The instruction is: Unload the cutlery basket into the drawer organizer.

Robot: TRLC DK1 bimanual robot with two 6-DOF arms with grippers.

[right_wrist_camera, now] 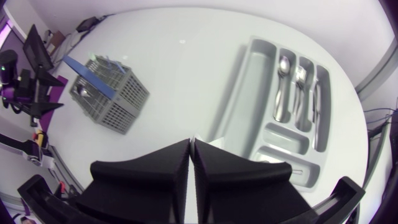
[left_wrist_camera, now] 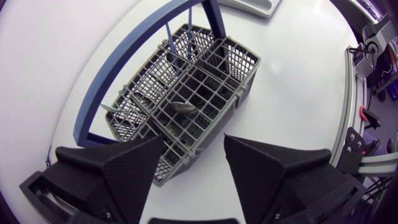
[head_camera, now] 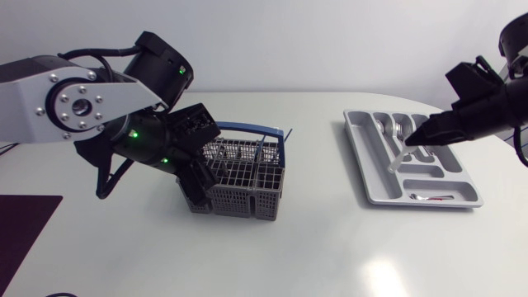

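Observation:
The grey cutlery basket (head_camera: 245,175) with a blue handle (head_camera: 247,129) stands left of the table's middle. My left gripper (head_camera: 196,183) hangs open over its left end. In the left wrist view its fingers (left_wrist_camera: 134,171) straddle the basket's near corner (left_wrist_camera: 186,121), and a metal spoon (left_wrist_camera: 183,107) lies in a cell just ahead. The grey drawer organizer (head_camera: 360,157) lies at the right, holding a spoon (head_camera: 382,125) and a fork (head_camera: 399,129). My right gripper (head_camera: 410,142) is above it, shut on a thin pale utensil (head_camera: 395,160) that hangs over the compartments.
A small item with a red mark (head_camera: 429,198) lies in the organizer's front cross compartment. Blue-tinted utensils (left_wrist_camera: 169,34) stand in the basket's far cells. In the right wrist view the basket (right_wrist_camera: 109,96) is far off beyond the shut gripper (right_wrist_camera: 191,149).

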